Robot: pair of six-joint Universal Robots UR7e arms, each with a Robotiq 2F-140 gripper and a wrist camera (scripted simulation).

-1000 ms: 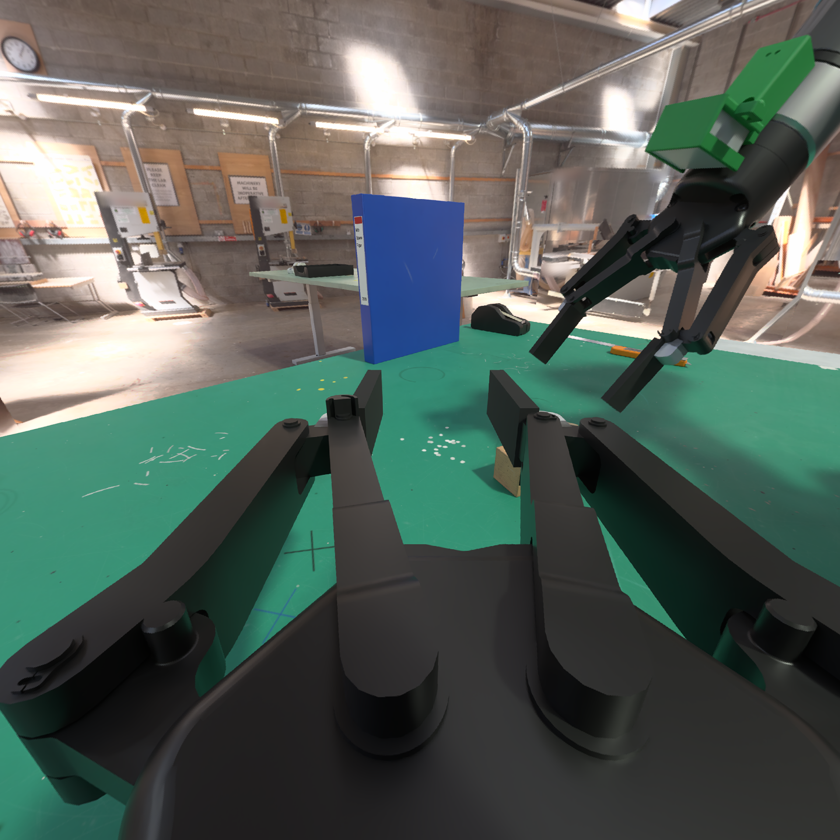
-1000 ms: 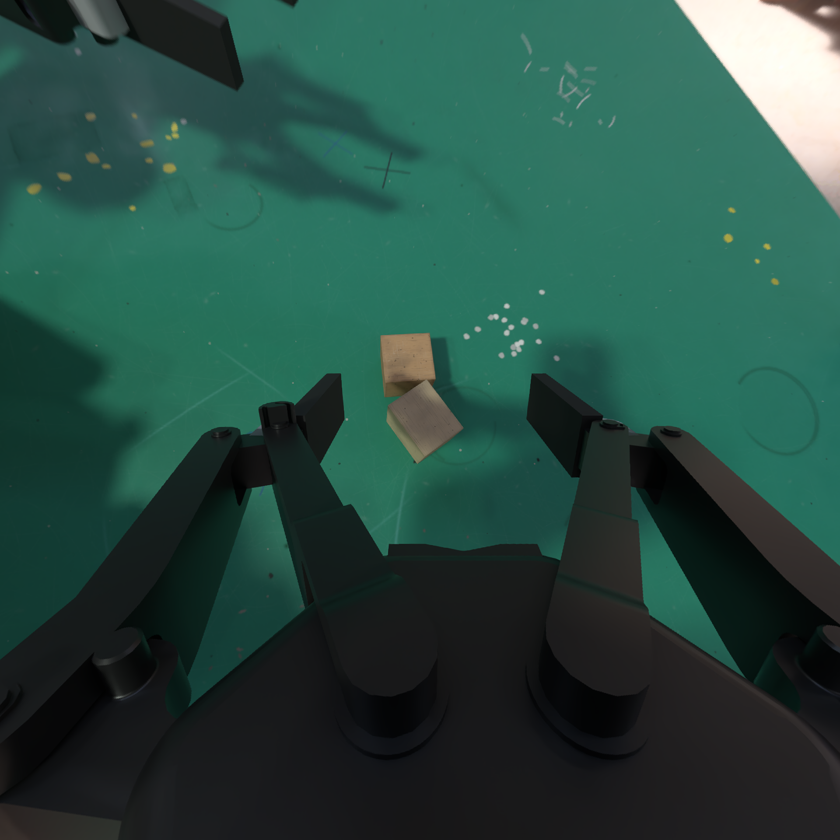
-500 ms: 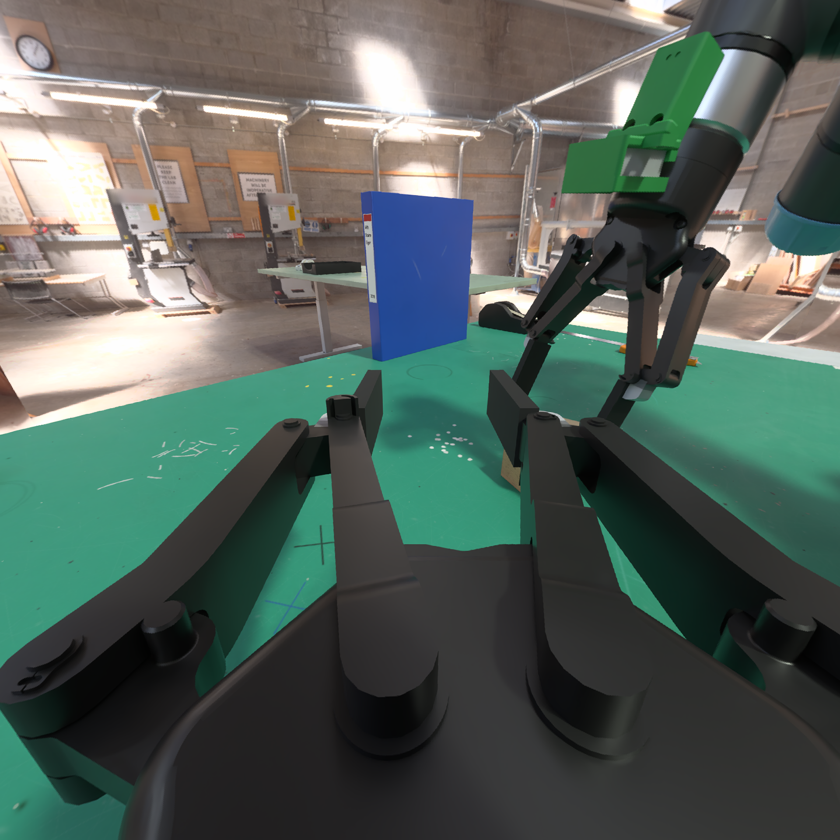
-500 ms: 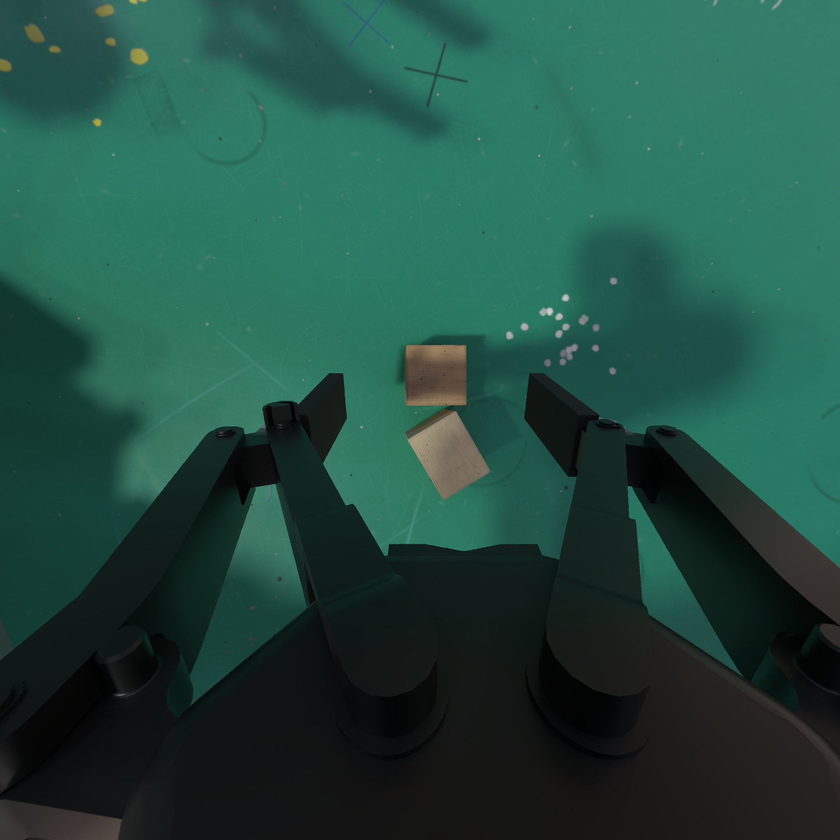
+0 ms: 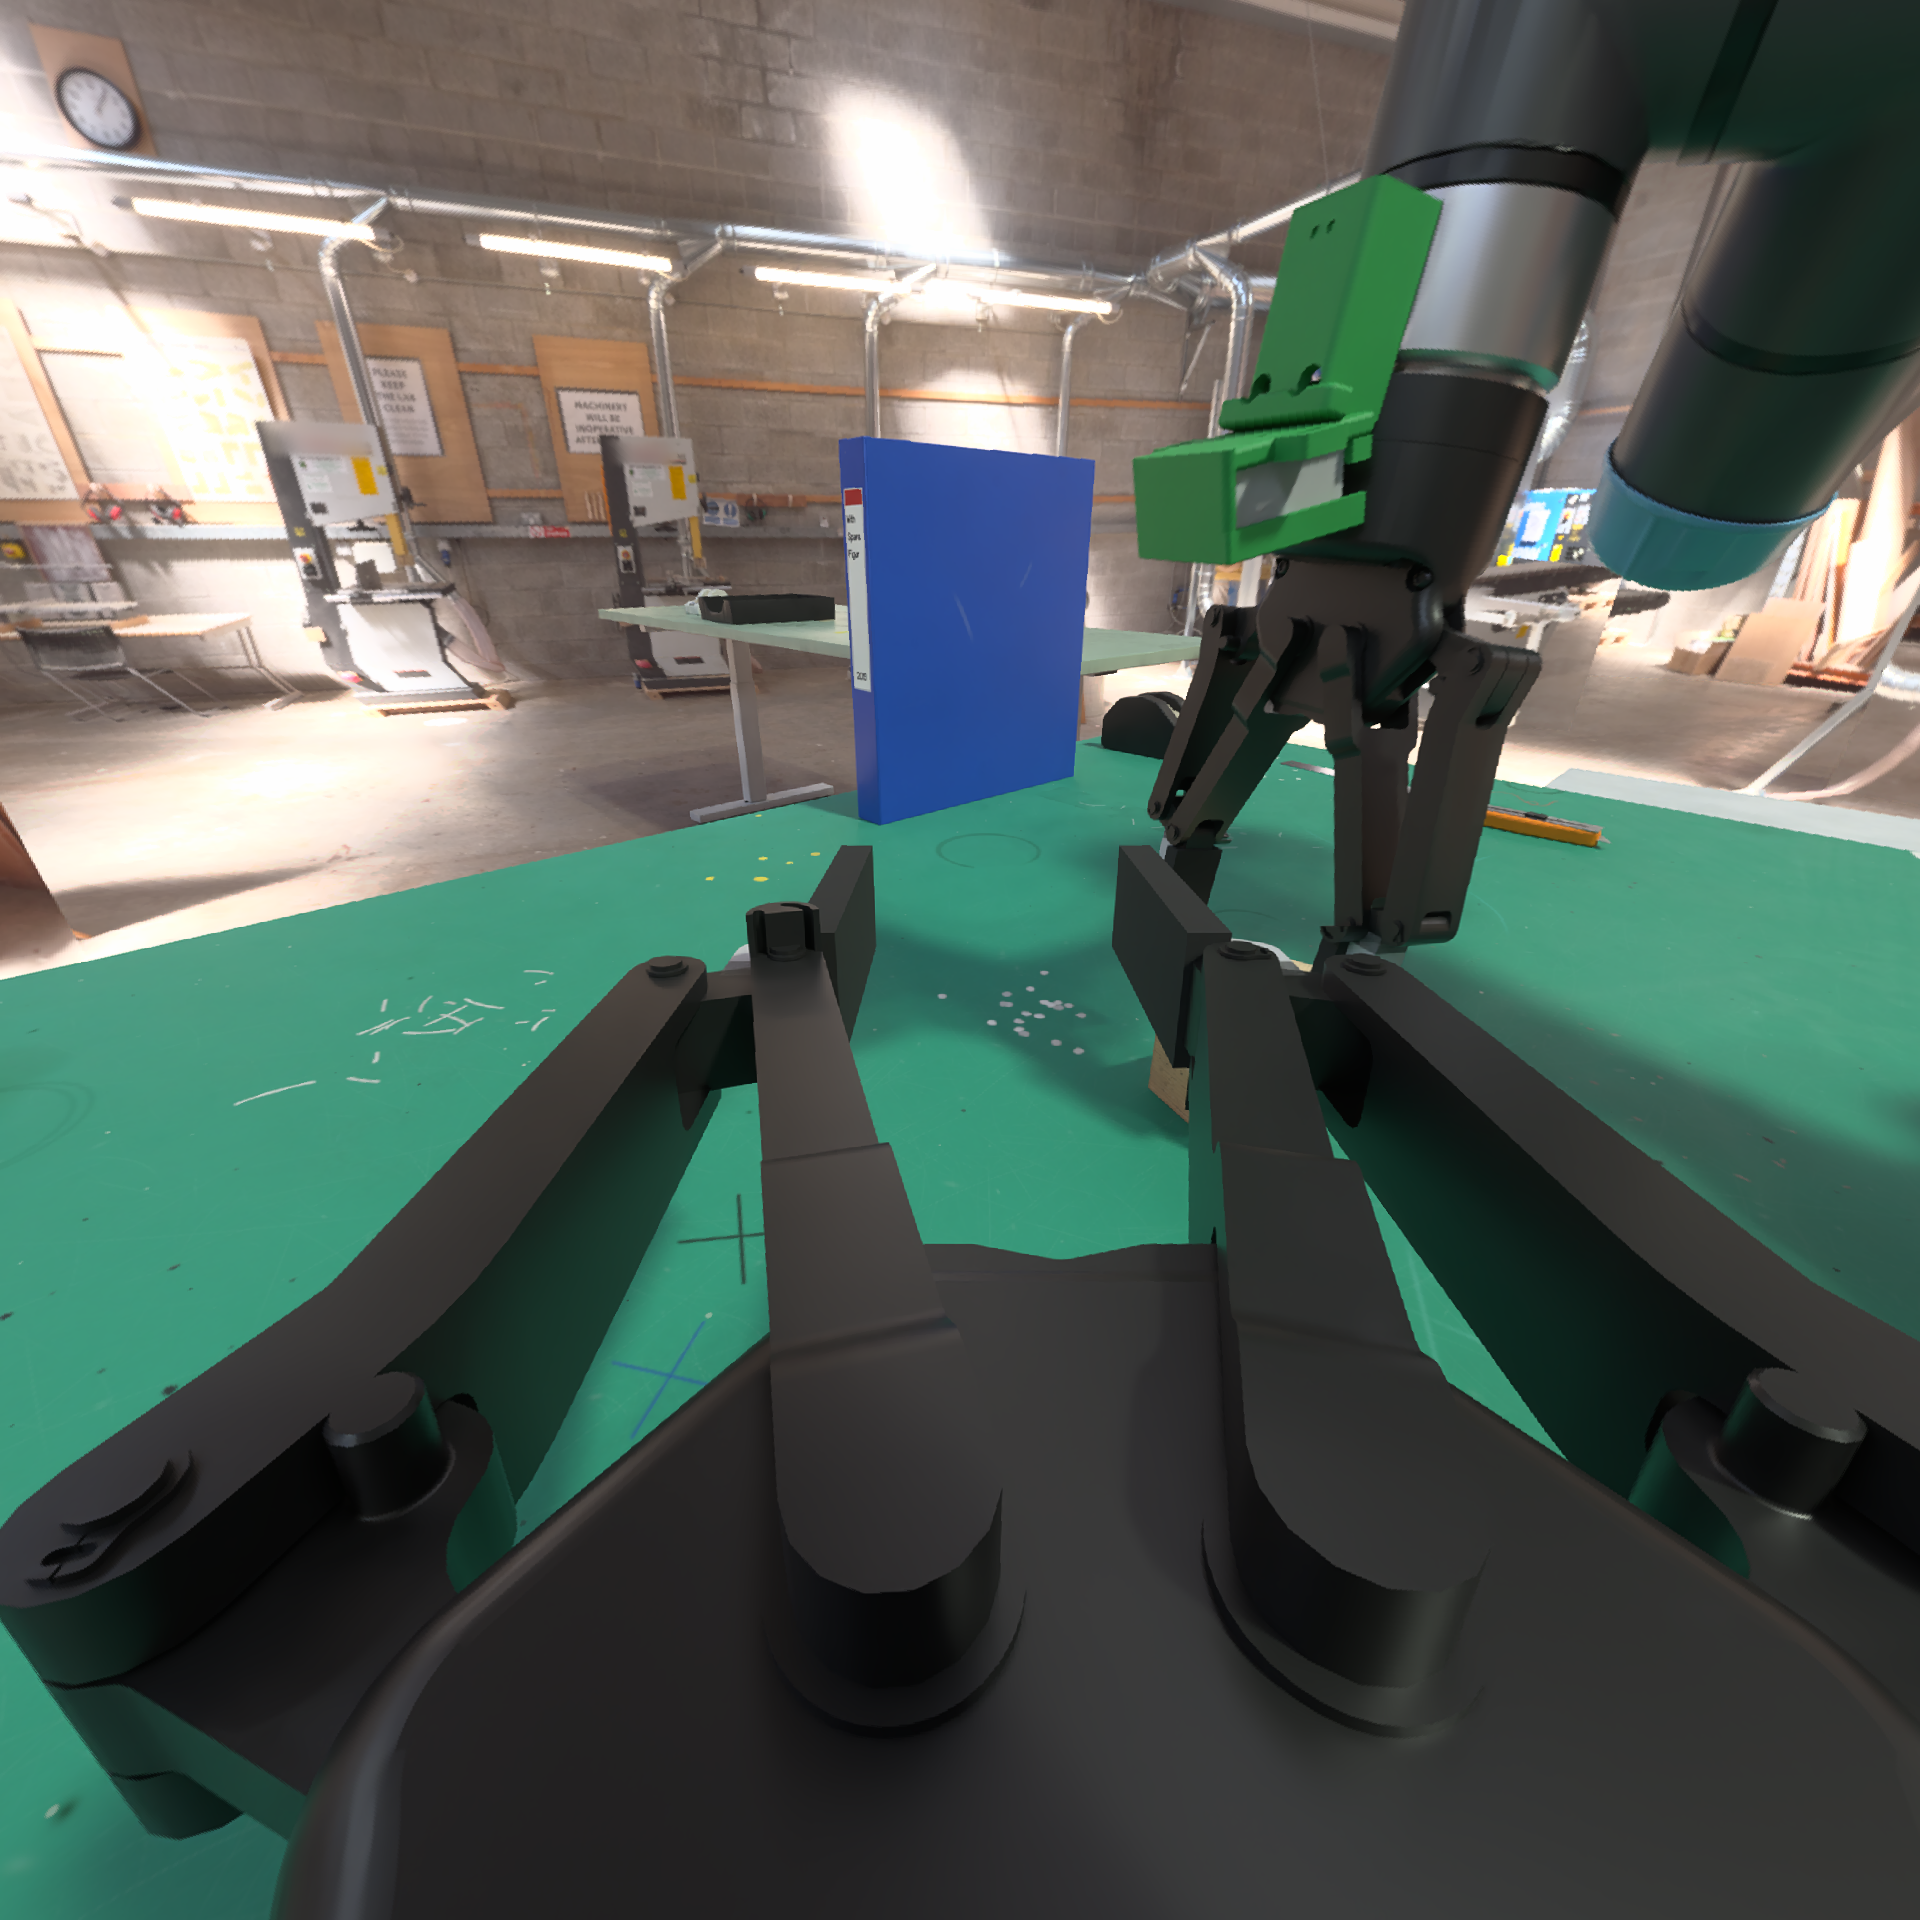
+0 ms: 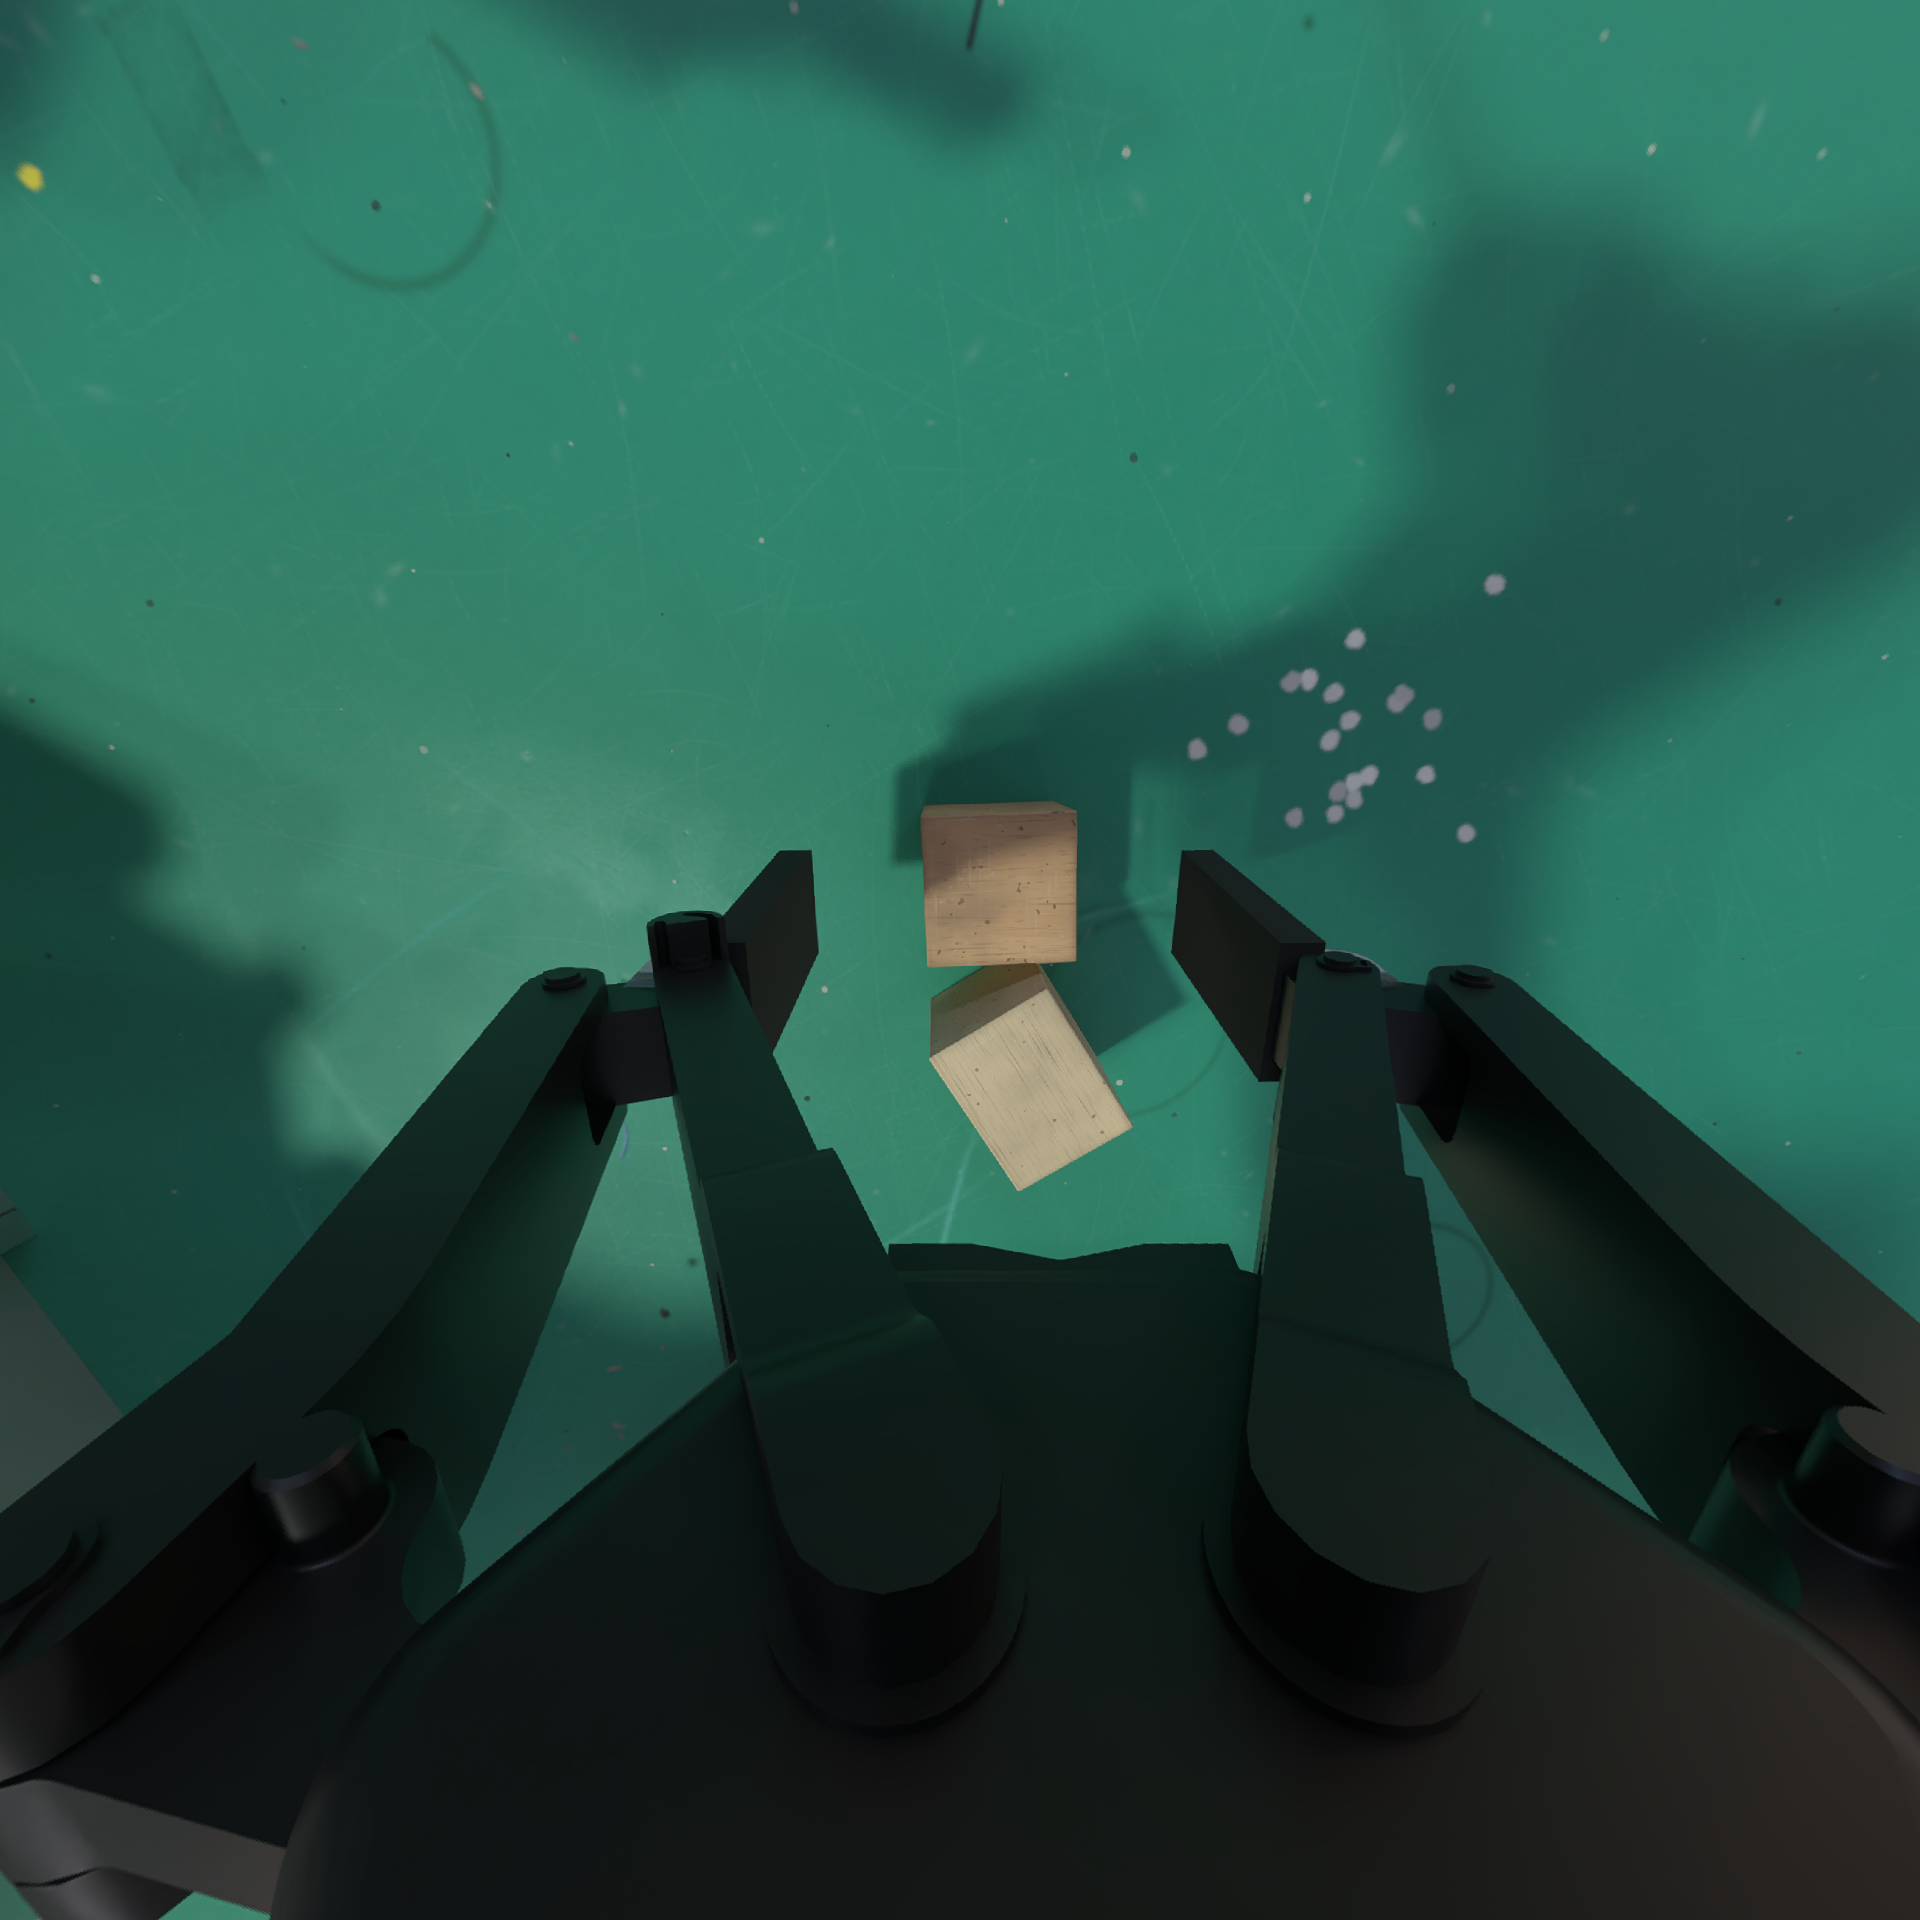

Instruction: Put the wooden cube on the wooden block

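In the right wrist view, a tan wooden cube (image 6: 1000, 885) lies on the green mat, touching or nearly touching a paler, longer wooden block (image 6: 1029, 1075) turned at an angle just below it. My right gripper (image 6: 995, 961) is open and points down over both, its fingers to either side and above them. In the left wrist view, my left gripper (image 5: 992, 940) is open and empty, low over the mat. A sliver of wood (image 5: 1169, 1081) shows behind its right finger. The right gripper (image 5: 1273, 914) hangs there, open, just beyond.
A blue binder (image 5: 971, 623) stands upright at the mat's far side. A dark object (image 5: 1138, 717) lies behind it and a yellow tool (image 5: 1538, 821) at the far right. The green mat (image 5: 312, 1143) ends at the left, with workshop floor beyond.
My right gripper has come down and in over the two wooden pieces, which now look larger and nearer. It stays open. My left gripper has hardly moved.
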